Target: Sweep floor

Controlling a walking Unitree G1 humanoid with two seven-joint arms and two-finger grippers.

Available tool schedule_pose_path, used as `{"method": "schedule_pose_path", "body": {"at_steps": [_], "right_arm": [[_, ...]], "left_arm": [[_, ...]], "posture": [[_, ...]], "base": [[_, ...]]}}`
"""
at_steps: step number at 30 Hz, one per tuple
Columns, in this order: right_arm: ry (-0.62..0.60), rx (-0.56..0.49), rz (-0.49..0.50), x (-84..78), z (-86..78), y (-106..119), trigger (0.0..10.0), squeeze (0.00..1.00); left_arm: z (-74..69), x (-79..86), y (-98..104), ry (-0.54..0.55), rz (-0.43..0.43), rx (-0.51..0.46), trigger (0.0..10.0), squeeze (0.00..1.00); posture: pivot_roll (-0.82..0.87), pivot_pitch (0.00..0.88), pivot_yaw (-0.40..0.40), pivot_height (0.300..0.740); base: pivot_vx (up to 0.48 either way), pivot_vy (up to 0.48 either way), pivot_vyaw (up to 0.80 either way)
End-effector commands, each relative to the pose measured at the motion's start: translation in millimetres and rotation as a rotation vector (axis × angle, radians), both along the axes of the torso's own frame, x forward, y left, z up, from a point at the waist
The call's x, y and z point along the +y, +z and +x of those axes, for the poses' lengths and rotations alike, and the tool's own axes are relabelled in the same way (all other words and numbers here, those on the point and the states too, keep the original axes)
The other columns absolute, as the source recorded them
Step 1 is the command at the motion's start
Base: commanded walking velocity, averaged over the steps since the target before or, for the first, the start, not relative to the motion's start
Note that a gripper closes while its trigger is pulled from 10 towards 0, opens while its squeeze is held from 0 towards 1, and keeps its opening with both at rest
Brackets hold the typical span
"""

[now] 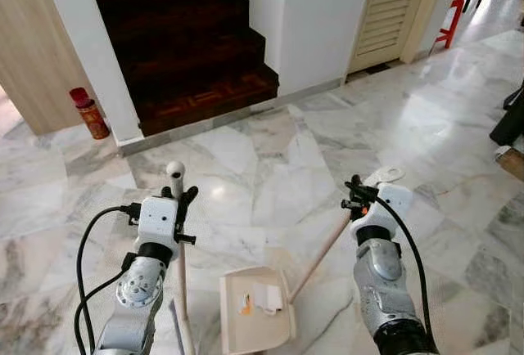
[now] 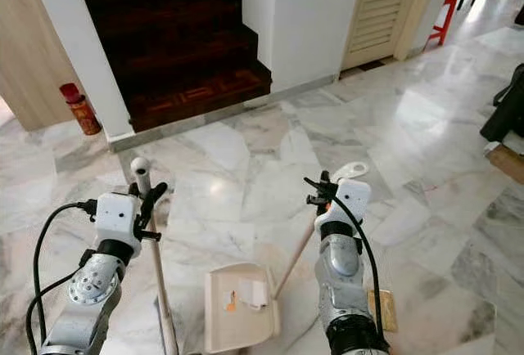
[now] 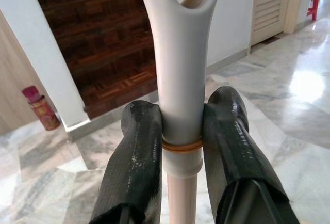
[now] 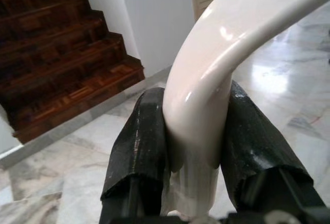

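Dustpan [image 1: 255,310] on marble floor [image 1: 270,167] at 6 o'clock | left pincer [image 3: 180,146] pinching broom handle [image 1: 177,208] | right pincer [image 4: 193,141] pinching dustpan handle [image 1: 321,253] | stairs [image 1: 180,36] at 12 o'clock

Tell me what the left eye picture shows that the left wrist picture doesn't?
The left eye view alone takes in the cream dustpan on the marble floor and the right gripper clamped on its handle. The left wrist view alone shows up close the black fingers pinching the broom handle. Both show the dark stairs and red canister.
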State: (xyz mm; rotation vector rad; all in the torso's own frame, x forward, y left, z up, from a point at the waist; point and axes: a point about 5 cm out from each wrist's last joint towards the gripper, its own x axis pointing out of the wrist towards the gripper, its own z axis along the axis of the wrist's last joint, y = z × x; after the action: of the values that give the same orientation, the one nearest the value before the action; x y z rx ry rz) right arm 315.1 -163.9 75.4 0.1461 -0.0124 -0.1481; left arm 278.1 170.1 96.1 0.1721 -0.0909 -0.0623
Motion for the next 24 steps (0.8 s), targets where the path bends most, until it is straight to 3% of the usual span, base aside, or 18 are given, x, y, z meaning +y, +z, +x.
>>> {"method": "schedule_pose_path", "body": {"at_steps": [1, 24], "right_arm": [[0.013, -0.029, 0.026, 5.0, 5.2, 8.2, 10.0, 0.0], [0.031, -0.014, 0.049, 7.7, 7.3, 7.6, 10.0, 0.0]], "left_arm": [[1.3, 3.8, 14.5, 0.016, 0.005, -0.061, 10.0, 0.0], [1.8, 1.2, 13.8, 0.006, -0.002, -0.054, 10.0, 0.0]], "posture": [[0.13, 0.056, -0.015, 0.74], [0.12, 0.035, -0.011, 0.74]], "base": [[0.0, 0.401, 0.0], [0.0, 0.415, 0.0]]}}
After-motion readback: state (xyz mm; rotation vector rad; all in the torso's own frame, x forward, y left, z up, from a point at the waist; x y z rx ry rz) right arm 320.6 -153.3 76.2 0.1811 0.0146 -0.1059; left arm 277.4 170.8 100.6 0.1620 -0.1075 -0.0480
